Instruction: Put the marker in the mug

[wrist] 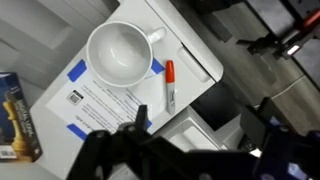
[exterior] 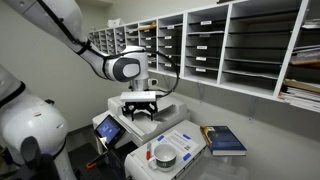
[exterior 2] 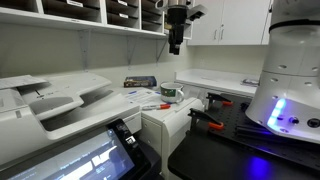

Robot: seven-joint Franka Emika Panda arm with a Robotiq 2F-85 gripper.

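The mug [wrist: 118, 52] is white with some green on its outer wall. It stands upright and empty on a white printer top [wrist: 190, 50]. The red-orange marker [wrist: 170, 85] lies flat on that top, just beside the mug's handle side and apart from it. My gripper [wrist: 202, 114] is open and empty, hovering well above the printer, off to the side of the marker. The first exterior view shows the gripper [exterior: 141, 103] [exterior 2: 176, 38] high up, off to the side of the mug [exterior: 164, 154] [exterior 2: 168, 92]. The marker [exterior 2: 157, 105] shows in an exterior view as a thin red streak.
A blue book [wrist: 18, 115] [exterior: 225, 140] lies flat beside the mug. A paper sheet with blue tape [wrist: 100, 105] is fixed to the printer top. Wall shelves of paper trays [exterior: 200, 45] stand behind. Red-handled tools [wrist: 285, 45] lie on the dark table nearby.
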